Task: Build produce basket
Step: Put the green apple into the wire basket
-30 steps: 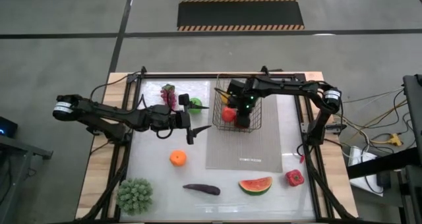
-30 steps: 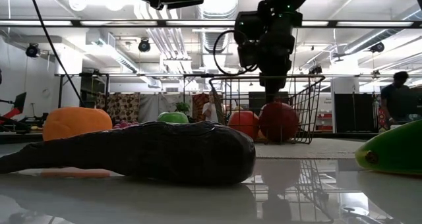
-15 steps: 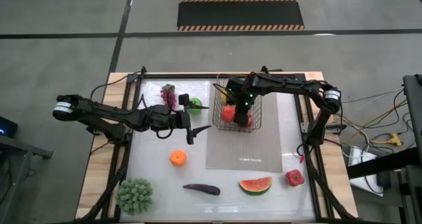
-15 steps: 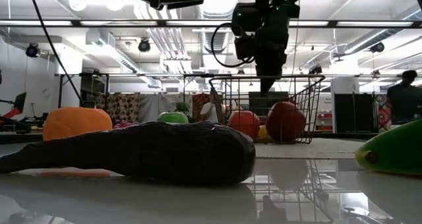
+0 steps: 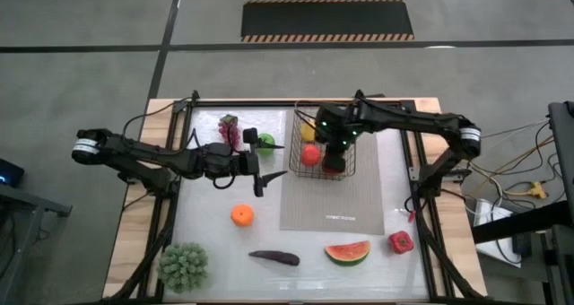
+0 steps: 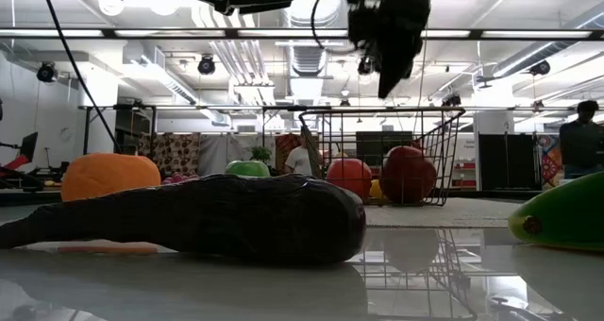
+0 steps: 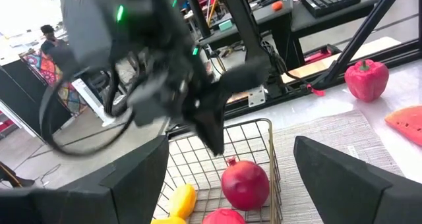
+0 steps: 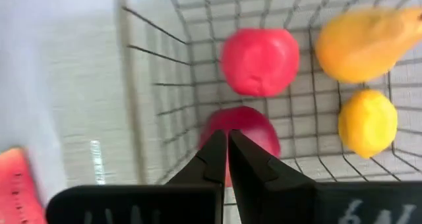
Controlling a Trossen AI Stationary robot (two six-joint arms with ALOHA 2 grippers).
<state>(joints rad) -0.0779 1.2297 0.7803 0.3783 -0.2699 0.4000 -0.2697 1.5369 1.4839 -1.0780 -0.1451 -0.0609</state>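
The whole table (image 5: 224,251) is seen from straight overhead. A level, table-height look is given across it. The basket (image 8: 158,118) is viewed closely from above the right gripper (image 8: 227,159), and shared obliquely by the left wrist view.

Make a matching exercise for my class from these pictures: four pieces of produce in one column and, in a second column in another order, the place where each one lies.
Column 1
1. yellow pear
2. green apple
3. watermelon slice
4. eggplant

Column 2
A. on the bare table, beside the purple grapes
B. inside the black wire basket
C. on the table between the eggplant and the red pepper
D. on the table between the green leafy ball and the watermelon slice

Pairs: 1-B, 2-A, 3-C, 4-D
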